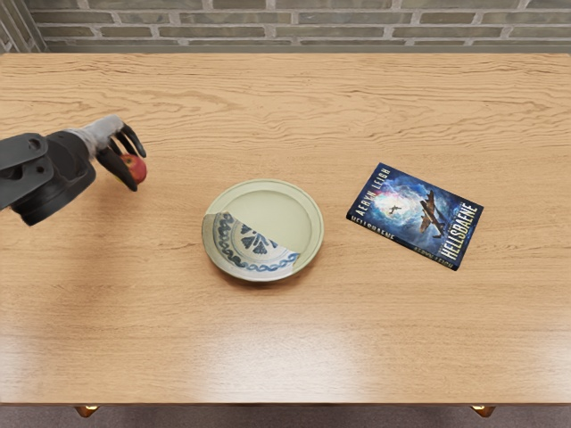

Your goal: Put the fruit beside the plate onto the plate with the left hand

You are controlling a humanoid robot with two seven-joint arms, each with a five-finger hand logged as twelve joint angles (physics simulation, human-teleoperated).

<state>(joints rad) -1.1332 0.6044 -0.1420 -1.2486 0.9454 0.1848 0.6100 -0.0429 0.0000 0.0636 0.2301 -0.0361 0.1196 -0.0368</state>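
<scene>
A small red fruit sits at the left of the table, mostly wrapped by the dark fingers of my left hand, which are curled round it. The left arm comes in from the left edge. Whether the fruit rests on the wood or is lifted I cannot tell. The plate, pale green with a blue-and-white patterned part at its lower left, lies at the table's middle, to the right of the fruit and apart from it. Nothing lies on the plate.
A book with a dark blue space cover lies flat to the right of the plate. The wooden table ends at a front edge near the bottom; a brick wall runs behind it.
</scene>
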